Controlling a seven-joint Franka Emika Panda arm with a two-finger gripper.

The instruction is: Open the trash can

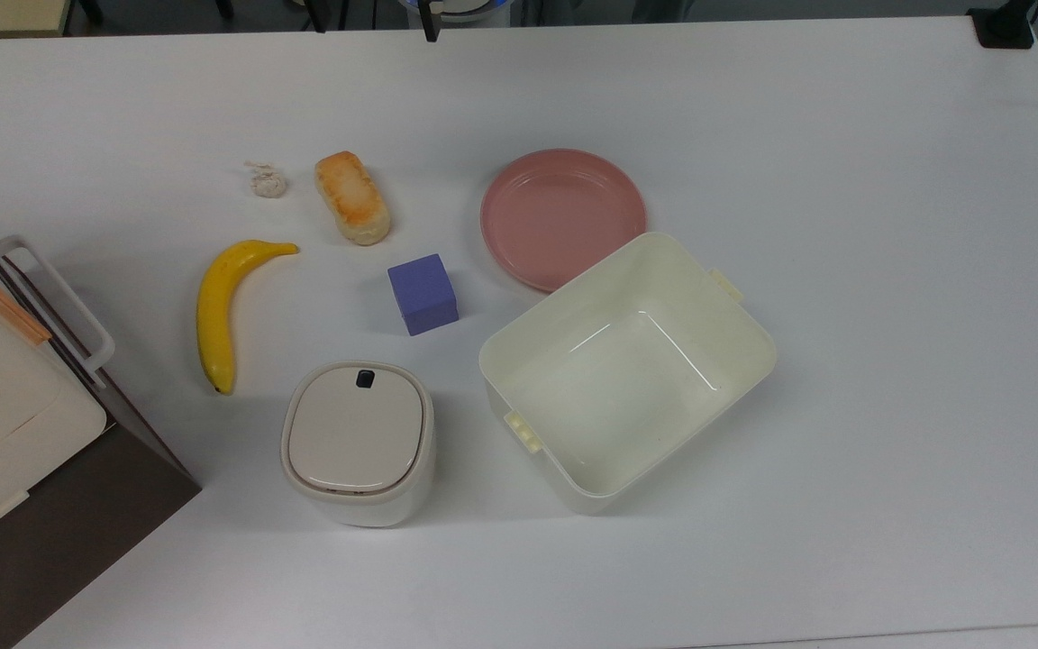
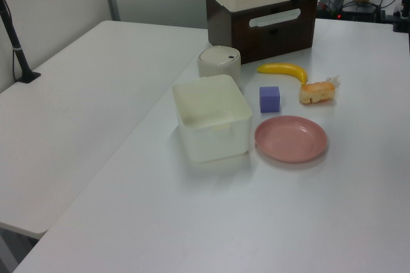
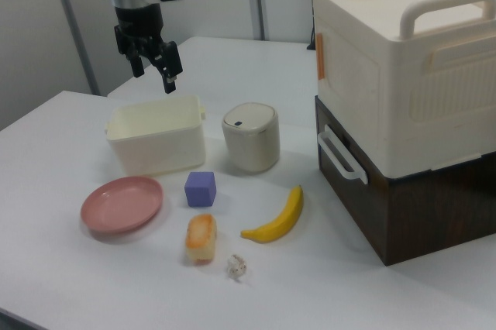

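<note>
Reading the top view from left to right: a stacked cream and dark-brown storage box (image 1: 23,424) occupies the left edge of the white table (image 1: 888,270); next comes a banana (image 1: 222,306), a small pale crumpled scrap (image 1: 267,181) and a bread roll (image 1: 353,197) at the far side; then the trash can (image 1: 359,443), standing near, with its beige lid (image 1: 352,427) flat and closed and its dark push button (image 1: 365,379) at the lid's far rim. A purple cube (image 1: 423,294) sits just beyond the can. To the right lie a pink plate (image 1: 562,216) and an open cream tub (image 1: 627,370), the tub's far corner close to the plate rim. In the right view the gripper (image 3: 152,63) hangs high near the table edge beyond the bread roll, well apart from the can, fingers spread with nothing between them. The task appears unstarted. Recommended procedure: translate the gripper over the can, clearing the tub wall; bring one fingertip square over the button; descend vertically and press firmly without sideways load, since the light can would likely slide or tip; then lift clear so the hinged lid can swing up unobstructed.
</note>
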